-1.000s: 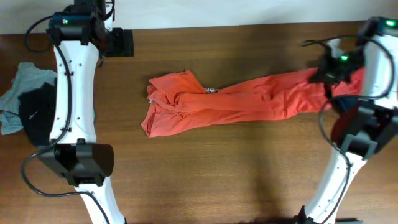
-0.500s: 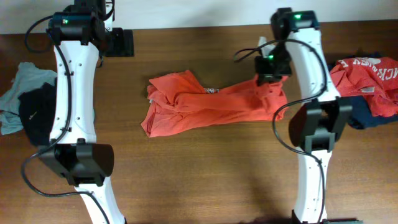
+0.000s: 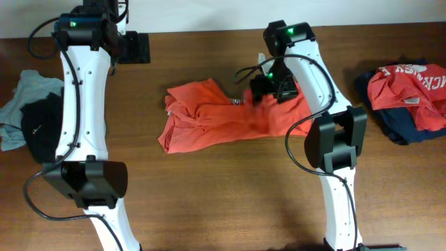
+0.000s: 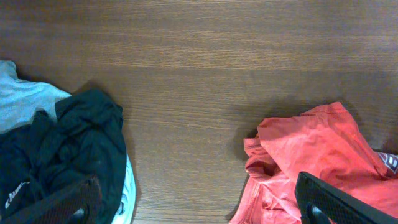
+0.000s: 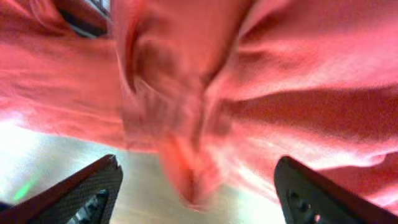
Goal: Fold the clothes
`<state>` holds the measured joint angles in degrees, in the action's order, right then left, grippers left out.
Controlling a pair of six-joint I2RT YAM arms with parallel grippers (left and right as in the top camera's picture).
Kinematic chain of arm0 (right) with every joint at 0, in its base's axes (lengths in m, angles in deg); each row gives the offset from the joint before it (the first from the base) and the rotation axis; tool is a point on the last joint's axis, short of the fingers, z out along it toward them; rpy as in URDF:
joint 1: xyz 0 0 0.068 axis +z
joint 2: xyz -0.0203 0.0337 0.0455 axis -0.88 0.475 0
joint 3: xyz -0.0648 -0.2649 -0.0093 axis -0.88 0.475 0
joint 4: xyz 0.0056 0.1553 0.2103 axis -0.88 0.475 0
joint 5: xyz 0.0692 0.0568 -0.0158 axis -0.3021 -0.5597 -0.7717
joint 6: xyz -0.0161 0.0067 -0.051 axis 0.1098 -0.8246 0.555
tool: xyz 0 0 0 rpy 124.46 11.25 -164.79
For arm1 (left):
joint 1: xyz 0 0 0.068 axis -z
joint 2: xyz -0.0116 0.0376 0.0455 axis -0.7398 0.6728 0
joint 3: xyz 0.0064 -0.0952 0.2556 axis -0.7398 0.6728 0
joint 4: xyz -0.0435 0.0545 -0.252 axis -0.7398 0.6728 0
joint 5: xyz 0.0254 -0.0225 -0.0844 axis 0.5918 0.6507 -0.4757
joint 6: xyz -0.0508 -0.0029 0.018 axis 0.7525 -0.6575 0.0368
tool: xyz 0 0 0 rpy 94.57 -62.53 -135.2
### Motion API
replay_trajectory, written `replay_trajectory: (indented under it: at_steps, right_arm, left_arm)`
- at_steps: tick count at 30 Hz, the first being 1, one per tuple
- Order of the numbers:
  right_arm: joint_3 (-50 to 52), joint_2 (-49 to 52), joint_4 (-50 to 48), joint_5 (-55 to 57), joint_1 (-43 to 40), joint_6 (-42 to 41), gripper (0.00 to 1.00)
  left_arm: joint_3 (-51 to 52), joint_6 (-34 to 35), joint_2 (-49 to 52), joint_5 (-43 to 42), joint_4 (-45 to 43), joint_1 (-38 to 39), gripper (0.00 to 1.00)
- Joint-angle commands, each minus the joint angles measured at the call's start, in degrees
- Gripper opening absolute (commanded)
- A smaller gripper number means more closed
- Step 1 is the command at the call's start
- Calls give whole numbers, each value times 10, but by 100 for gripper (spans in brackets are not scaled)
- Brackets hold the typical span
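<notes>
I am holding my right jaws spread over the crumpled orange-red cloth T-shirt (image 3: 209, 125); my left jaws are gaping above the brown wooden surface (image 4: 199, 62).

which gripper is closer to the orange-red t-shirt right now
Right. The right gripper is directly over the orange-red T-shirt, at its right end. The left gripper is clear of it, off beyond its left end near the table's far edge.

A dark brown wooden table (image 3: 223, 188), its grain running from side to side, fills the scene. A pale wall (image 3: 209, 12) runs behind its far edge. The light is soft and even.
</notes>
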<state>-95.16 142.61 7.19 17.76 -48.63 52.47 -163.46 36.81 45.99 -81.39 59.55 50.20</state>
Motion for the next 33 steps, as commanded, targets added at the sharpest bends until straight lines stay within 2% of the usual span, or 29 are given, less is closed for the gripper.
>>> replay_trajectory:
  at_steps: [1,9,15,22,27,33]
  right_arm:
    - [-19,1,20,-6,-1,-3,84]
    - [-125,-4,65,-8,-20,-2,84]
    - [-143,-4,80,2,-49,1,85]
    - [-143,-5,80,1,-88,3,89]
    - [-143,-5,80,1,-115,23,99]
    - [-143,-10,80,-6,-156,33,99]
  left_arm:
    - [-2,5,-2,-4,-2,0,99]
    - [6,5,-2,-38,-1,0,99]
    - [85,5,-1,-94,-5,0,99]
    - [264,5,0,-188,-94,-8,99]
    - [354,-28,0,-277,-153,-13,99]
    - [454,-29,0,-296,-252,-13,99]
